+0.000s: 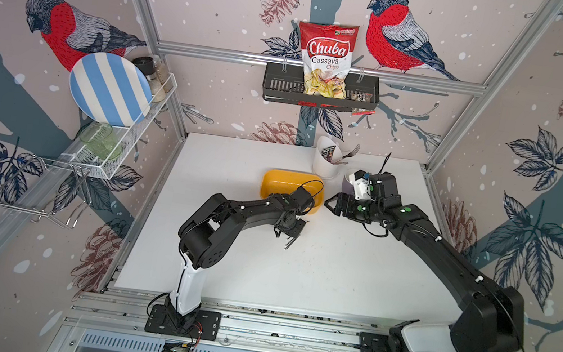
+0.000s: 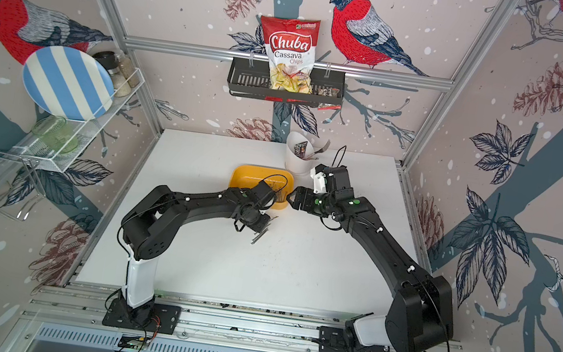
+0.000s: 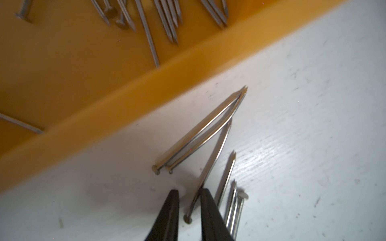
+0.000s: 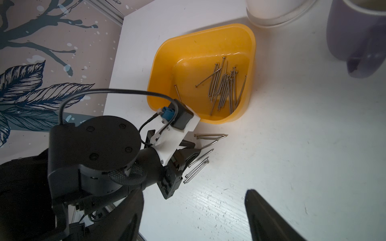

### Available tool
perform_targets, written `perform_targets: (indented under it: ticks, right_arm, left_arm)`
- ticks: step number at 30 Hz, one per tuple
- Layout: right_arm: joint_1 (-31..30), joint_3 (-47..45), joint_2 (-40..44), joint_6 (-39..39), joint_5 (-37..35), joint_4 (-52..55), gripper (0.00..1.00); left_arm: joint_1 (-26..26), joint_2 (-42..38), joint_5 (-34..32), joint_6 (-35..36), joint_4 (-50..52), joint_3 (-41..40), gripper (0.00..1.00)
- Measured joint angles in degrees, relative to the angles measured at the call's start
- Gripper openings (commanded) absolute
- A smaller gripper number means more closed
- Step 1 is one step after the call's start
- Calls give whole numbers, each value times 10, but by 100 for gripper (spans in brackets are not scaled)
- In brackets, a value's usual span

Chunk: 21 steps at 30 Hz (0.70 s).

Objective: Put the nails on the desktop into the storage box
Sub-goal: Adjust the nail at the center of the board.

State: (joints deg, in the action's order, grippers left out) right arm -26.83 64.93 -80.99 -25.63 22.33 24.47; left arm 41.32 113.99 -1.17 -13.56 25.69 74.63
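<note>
Several loose nails [image 3: 200,133] lie on the white desktop [image 1: 334,268] just beside the yellow storage box [image 1: 283,181], as a small cluster in both top views [image 1: 292,241] [image 2: 259,236]. My left gripper [image 3: 190,191] points down over them, its jaws a narrow gap apart. One nail [image 3: 211,167] lies between the fingers against one pad; the other pad is clear of it. Many nails [image 4: 225,87] lie inside the box [image 4: 200,41]. My right gripper [image 4: 194,200] hovers wide open and empty to the right of the box [image 1: 330,205].
A white cutlery holder [image 1: 327,163] with a fork and a purple mug [image 4: 359,37] stand behind the right gripper. A black wall basket [image 1: 278,84] holds a chips bag. A wire rack [image 1: 135,132] with a striped plate hangs on the left.
</note>
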Motion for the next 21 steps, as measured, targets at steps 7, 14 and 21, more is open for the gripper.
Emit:
perform_targets:
  ticks: [7,14,21]
  right_arm:
    - [0,0,2,0,0,0,80]
    - [0,0,3,0,0,-1,80]
    - [-2,0,-1,-3,3,-6,80]
  left_arm:
    - [9,2,-8,4,-23,-9,8]
    - [12,-20,-11,4,-62,-49,0]
    - [15,-63,2,4,-73,-106,0]
